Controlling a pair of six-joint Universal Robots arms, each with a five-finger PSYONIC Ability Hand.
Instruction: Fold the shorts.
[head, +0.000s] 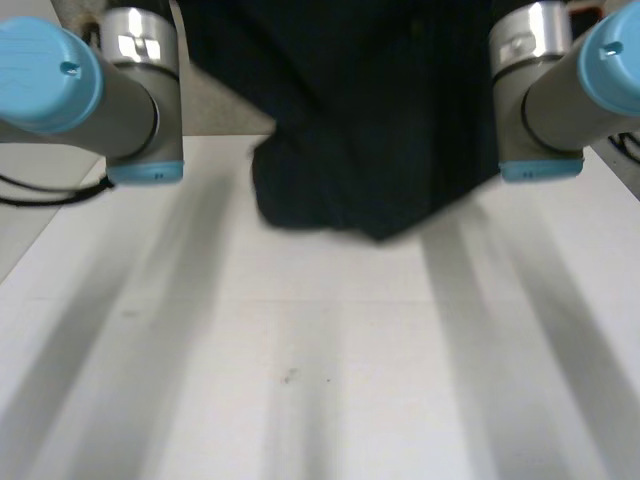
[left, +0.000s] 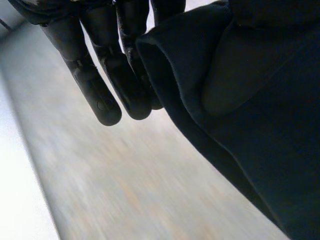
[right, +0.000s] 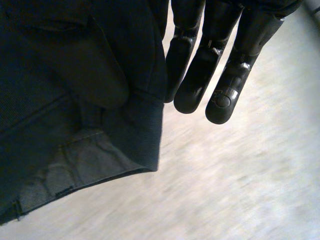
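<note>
Left wrist view: left robot hand (left: 107, 75), like right robot hand (right: 200, 75), in straight-fingered pinch on dark shorts (left: 250, 125).

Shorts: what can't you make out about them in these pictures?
- Head view: the top of the shorts is cut off by the picture's edge, so the waistband and legs cannot be told apart.
- Left wrist view: a fold of cloth hides where the left hand pinches it. Its other fingers hang straight beside the fold.
- Right wrist view: cloth likewise covers the pinch of the right hand, and most of the garment runs off the edge.
</note>
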